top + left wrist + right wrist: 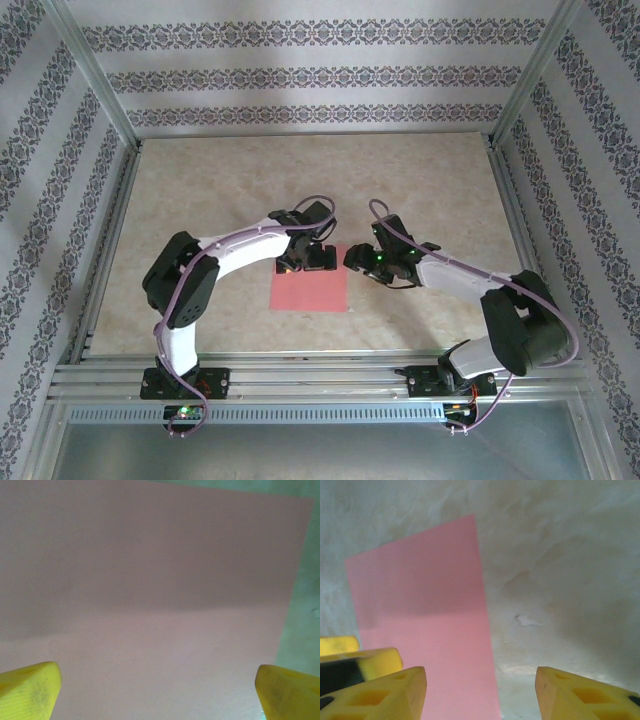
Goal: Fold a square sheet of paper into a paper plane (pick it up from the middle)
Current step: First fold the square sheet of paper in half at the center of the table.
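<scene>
The square sheet of paper (308,291) is plain pink and lies flat on the table, just ahead of the two arms. My left gripper (305,260) hangs over the sheet's far edge. In the left wrist view the sheet (150,580) spreads under the left gripper (160,695), which is wide open with nothing between its yellow fingertips (30,692). My right gripper (358,260) is at the sheet's far right corner. It is open (480,692) and straddles the right edge of the sheet (425,610). The paper plane is out of view.
The beige mottled table (200,200) is boxed in by patterned walls and aluminium posts. A metal rail (300,385) carrying both arm bases runs along the near edge. The left gripper's yellow finger (375,661) shows close beside the right gripper's left finger.
</scene>
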`<state>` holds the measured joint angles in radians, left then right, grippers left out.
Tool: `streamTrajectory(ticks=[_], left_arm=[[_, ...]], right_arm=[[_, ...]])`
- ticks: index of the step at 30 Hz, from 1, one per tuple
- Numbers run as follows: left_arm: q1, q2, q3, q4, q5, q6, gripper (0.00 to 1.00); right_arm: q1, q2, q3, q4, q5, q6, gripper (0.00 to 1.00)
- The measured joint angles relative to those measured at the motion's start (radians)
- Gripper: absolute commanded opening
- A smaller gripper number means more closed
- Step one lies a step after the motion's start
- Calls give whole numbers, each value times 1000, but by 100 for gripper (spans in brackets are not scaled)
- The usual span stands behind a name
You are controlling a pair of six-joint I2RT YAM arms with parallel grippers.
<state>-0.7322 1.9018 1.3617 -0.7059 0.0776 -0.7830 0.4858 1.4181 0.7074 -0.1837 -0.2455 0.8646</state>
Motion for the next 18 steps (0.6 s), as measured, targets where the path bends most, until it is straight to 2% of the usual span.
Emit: streamTrajectory(ticks=[9,18], left_arm=[[-53,122,121,-109,-55,45,95],[-54,162,123,-124,-56,45,93]], right_arm=[[-103,-93,-61,-47,86,-34,61],[-111,-93,-66,-60,95,-50,61]])
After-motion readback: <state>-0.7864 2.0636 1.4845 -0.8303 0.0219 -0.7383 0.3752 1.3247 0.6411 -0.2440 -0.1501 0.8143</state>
